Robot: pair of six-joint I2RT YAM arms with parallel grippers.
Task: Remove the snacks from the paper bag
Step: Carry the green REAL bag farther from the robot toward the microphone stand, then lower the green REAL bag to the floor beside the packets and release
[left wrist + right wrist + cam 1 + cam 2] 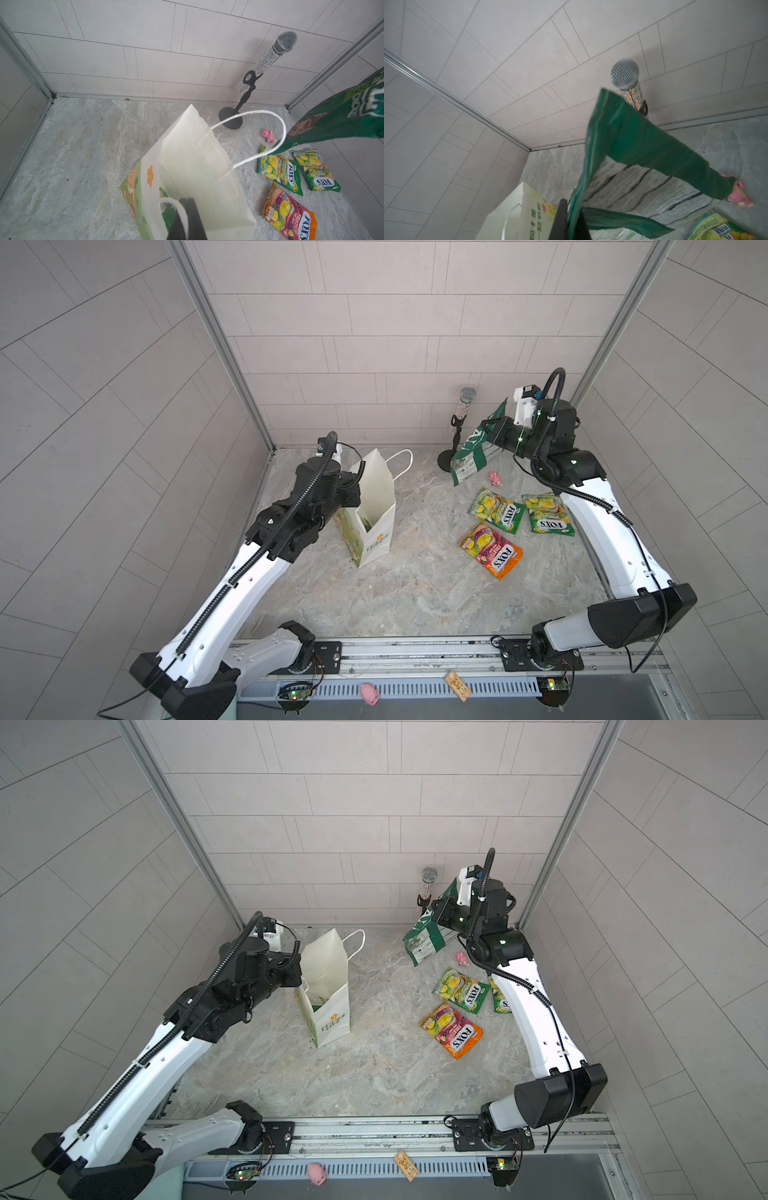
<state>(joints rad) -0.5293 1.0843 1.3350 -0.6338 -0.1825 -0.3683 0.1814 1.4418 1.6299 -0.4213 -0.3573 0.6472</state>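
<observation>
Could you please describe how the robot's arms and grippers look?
The left arm and right arm have white link shells, black joints and a black corrugated cable conduit each. Green lights glow on the right arm's joints. The left gripper and right gripper have dark, flat fingers.

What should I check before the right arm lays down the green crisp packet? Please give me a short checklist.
1. Grip of the right tool on the crisp packet: ok, shut on its edge; the packet hangs from it.
2. Grip of the left tool on the paper bag: ok, shut at the near handle; the bag stands upright.
3. Packet apart from the microphone: cannot tell; they overlap in both top views.
4. Free landing spot: not ok; the pink toy lies close to the packet's lower end.
5. Bag empty: not ok; something green shows inside.
</observation>
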